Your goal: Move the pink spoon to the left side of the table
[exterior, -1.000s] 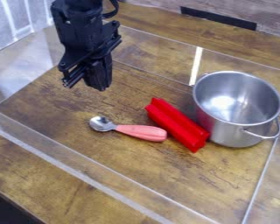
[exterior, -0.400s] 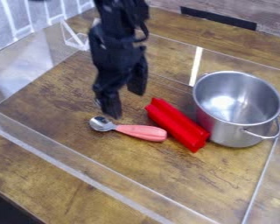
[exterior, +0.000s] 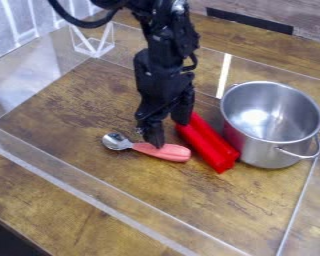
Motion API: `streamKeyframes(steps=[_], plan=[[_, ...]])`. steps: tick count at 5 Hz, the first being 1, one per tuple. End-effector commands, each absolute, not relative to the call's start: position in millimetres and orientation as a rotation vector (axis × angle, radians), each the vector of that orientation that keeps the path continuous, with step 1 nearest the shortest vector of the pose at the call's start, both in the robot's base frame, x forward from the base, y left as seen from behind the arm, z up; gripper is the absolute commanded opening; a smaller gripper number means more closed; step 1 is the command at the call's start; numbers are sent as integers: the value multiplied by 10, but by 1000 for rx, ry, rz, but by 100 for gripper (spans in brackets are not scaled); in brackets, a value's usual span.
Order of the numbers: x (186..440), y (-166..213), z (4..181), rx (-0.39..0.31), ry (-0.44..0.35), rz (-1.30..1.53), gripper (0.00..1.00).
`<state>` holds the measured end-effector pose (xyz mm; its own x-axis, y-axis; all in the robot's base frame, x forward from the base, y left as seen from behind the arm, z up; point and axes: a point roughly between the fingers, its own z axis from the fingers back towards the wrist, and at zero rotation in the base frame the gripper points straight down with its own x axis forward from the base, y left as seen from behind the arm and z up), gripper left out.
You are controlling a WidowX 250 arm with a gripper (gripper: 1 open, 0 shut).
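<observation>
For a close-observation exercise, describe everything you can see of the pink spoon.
The pink spoon has a small, shiny, metal-looking bowl and a thick salmon-pink handle that looks like plastic. It lies flat on the dark wood-grain table, slanting, with the bowl toward the left of the picture and the handle end toward the red block. The hand is open just over it, hiding part of the handle; whether they touch is unclear.

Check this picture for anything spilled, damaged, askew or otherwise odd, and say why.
Nothing looks spilled or damaged. The red block lies slantwise beside the upright pot, and the pink spoon lies at an angle too, but neither seems odd.
</observation>
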<state>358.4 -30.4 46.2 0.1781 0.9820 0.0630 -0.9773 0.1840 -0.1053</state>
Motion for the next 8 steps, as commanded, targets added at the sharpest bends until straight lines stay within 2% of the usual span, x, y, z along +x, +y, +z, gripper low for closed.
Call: streamKeyframes(steps=[1, 2, 4, 5, 7, 8], plan=[[3724, -375, 547, -70, -151, 1321, 100], [3809, -344, 502, -55, -153, 1289, 100], [3689, -362, 249, -17, -151, 1275, 100], [3719, -360, 201, 5, -148, 1280, 100], [3813, -353, 329, 35, -142, 1317, 100], [3873, -339, 385, 44, -138, 1346, 0]])
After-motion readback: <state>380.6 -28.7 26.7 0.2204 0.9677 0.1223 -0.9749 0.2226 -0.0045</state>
